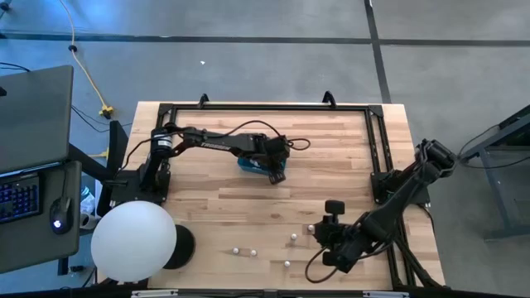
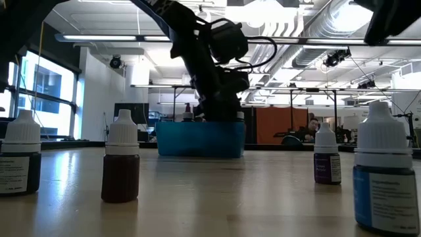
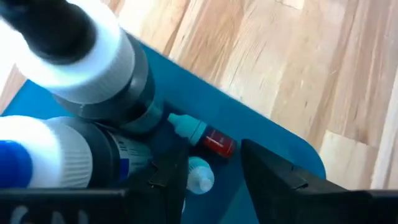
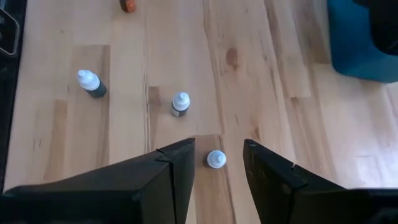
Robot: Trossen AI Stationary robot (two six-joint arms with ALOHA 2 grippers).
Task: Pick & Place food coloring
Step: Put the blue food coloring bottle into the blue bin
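Hanging over the teal box (image 1: pixel 252 165) near the middle of the table (image 1: pixel 273 211), the left gripper (image 1: pixel 277 172) has its two dark fingers (image 3: pixel 273 177) parted with a clear gap between them and nothing pinched in that gap. Seen from its wrist, the fingertips sit just above the box's blue interior (image 3: pixel 273 134). A small red bottle (image 3: pixel 205 137) with a pale dropper tip lies on its side on the box floor just beyond the fingers, and a white cap (image 3: pixel 200 174) shows between them, lower down. Larger white-capped bottles (image 3: pixel 87 56) crowd the same box beside the gripper; whether any touches the fingers cannot be told.

From table height, the left arm's dark wrist drops down behind the box's front wall (image 2: pixel 200 139).

The right gripper (image 1: pixel 335 240) hovers well above the near right part of the table, its fingers (image 4: pixel 273 180) likewise spread and empty. One white-capped food coloring bottle (image 4: pixel 216 159) stands on the wood just ahead of the gap between them. Two more stand farther out, a dark one (image 4: pixel 180 104) and another (image 4: pixel 91 83), well apart from each other.

In the overhead view several tiny white-capped bottles (image 1: pixel 292 238) dot the near half of the table, away from the box. At table height, a brown one (image 2: pixel 121 164), a purple one (image 2: pixel 326 156) and a blue one (image 2: pixel 386 168) stand upright.
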